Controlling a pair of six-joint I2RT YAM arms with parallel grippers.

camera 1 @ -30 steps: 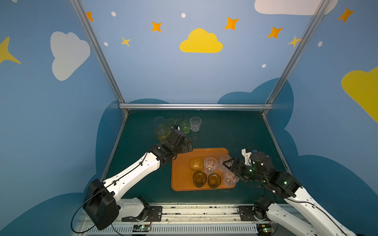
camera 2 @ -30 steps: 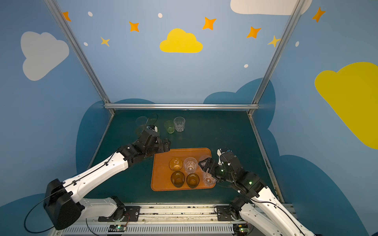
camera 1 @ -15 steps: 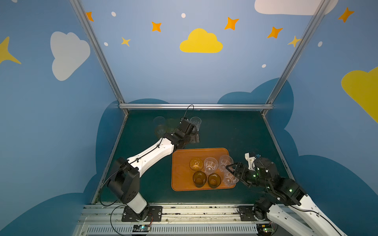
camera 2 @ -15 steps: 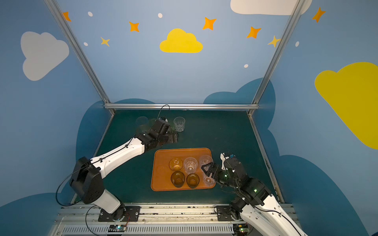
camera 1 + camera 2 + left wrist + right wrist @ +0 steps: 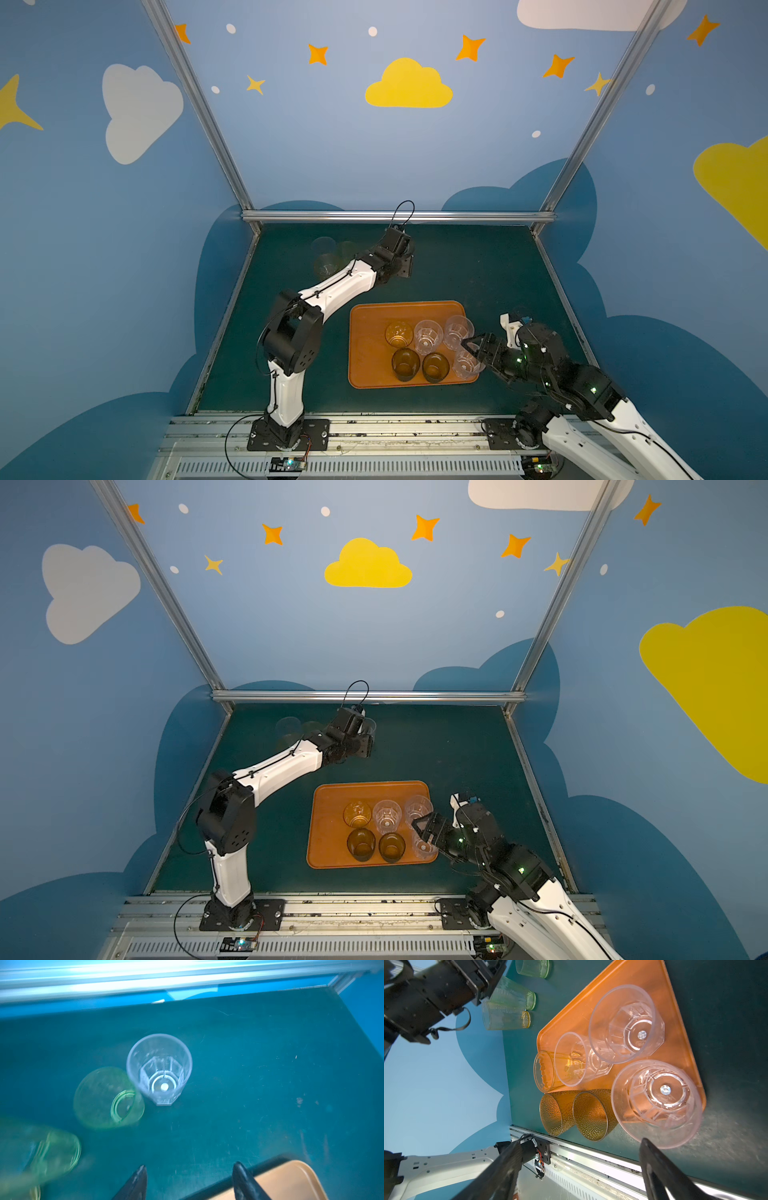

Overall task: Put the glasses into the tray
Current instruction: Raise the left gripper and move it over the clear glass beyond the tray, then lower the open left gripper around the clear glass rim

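Nearest to me is the metal mounting rail (image 5: 374, 430) that carries both my arm bases, along the front edge of the dark green bench (image 5: 478, 266). My right end effector (image 5: 471, 347) hangs low with its fingers wide apart, holding nothing. The orange tray (image 5: 370, 332) lies directly in front of it. A clear glass (image 5: 656, 1103) stands just ahead of this end effector in the tray's near corner, its rim close to one finger (image 5: 658, 1167). Beyond that glass, two dark brown glasses (image 5: 405, 363) fill out the near row. Two more clear glasses (image 5: 428, 336) and an amber glass (image 5: 399, 333) make up the row behind. All six stand upright.

Farther out, my left end effector (image 5: 405, 266) hangs over the bench past the tray, fingers apart with nothing between them. Ahead of it a clear faceted glass (image 5: 160, 1070) stands upright on the bench, with a green glass (image 5: 108, 1097) just beside it. More greenish glasses (image 5: 47, 1153) lie off to that same side, blurred. The bench here shows fine scratches and pale specks.

Behind the glasses an aluminium back rail (image 5: 395, 216) bounds the bench, and slanted aluminium posts (image 5: 200, 104) rise from its corners. The blue walls are painted with darker cloud shapes, a yellow cloud (image 5: 409, 85), white clouds and orange stars.
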